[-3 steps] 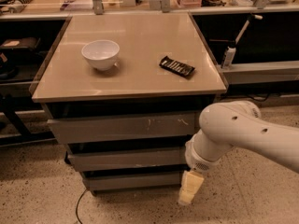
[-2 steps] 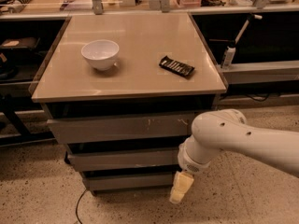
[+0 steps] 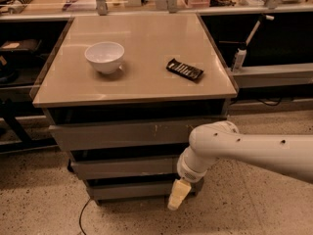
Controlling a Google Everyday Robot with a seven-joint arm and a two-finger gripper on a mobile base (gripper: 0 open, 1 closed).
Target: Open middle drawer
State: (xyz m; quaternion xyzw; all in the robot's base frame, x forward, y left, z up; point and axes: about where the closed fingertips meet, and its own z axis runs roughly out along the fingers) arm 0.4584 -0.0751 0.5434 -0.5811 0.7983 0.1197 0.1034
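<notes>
The cabinet has three grey drawer fronts under a tan top [image 3: 137, 84]. The middle drawer [image 3: 124, 168] is the second front, plain grey and closed. The top front [image 3: 122, 133] has pale scratch marks; the lowest front [image 3: 129, 190] sits just above the floor. My white arm comes in from the right, its wrist in front of the middle drawer's right end. My gripper [image 3: 178, 195] points down with pale yellow fingertips, in front of the lowest front's right part, just above the floor.
A white bowl [image 3: 104, 57] and a dark flat packet [image 3: 185, 69] lie on the cabinet top. Dark shelving and benches stand left, right and behind. A black cable [image 3: 80, 214] lies on the speckled floor at the cabinet's left foot.
My arm and gripper have moved left, along the front of the cabinet towards the lower drawers. The drawers have not moved.
</notes>
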